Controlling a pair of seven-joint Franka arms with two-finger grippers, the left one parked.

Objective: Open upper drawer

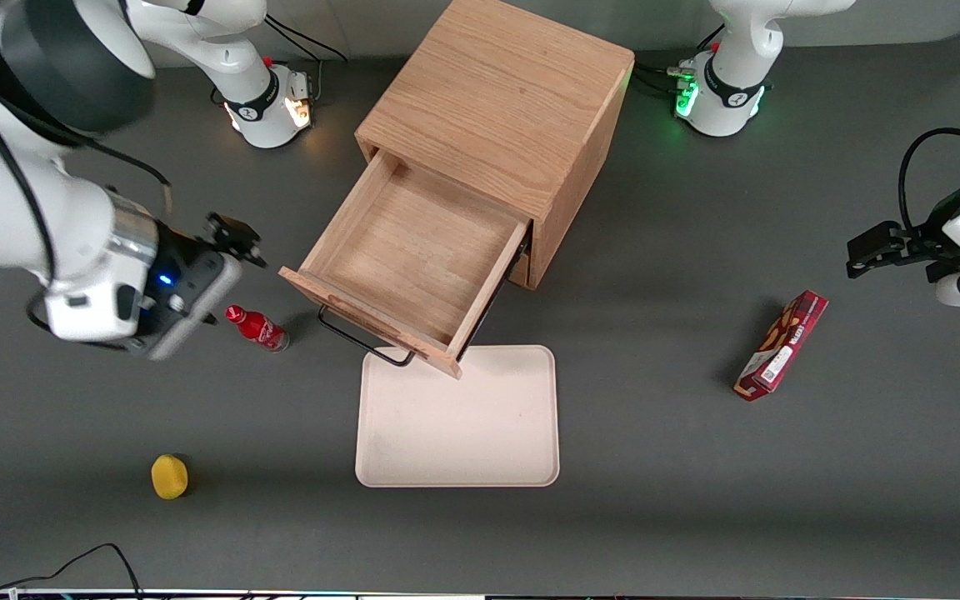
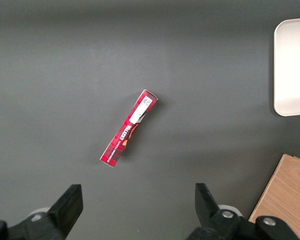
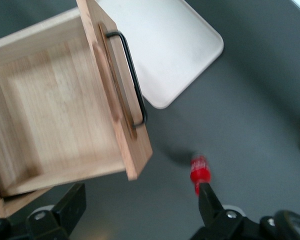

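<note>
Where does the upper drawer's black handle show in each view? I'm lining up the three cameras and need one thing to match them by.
Front view: the black handle runs along the front of the pulled-out upper drawer, over the cream tray. The gripper hangs apart from it, above the red bottle.
Right wrist view: the handle sits on the drawer front.
Left wrist view: not in it.
Shared landmark: the tray, seen in all three.

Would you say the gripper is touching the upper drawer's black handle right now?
Apart. In the front view the gripper hangs open above the table, with bare tabletop between it and the handle of the pulled-out upper drawer.
</note>
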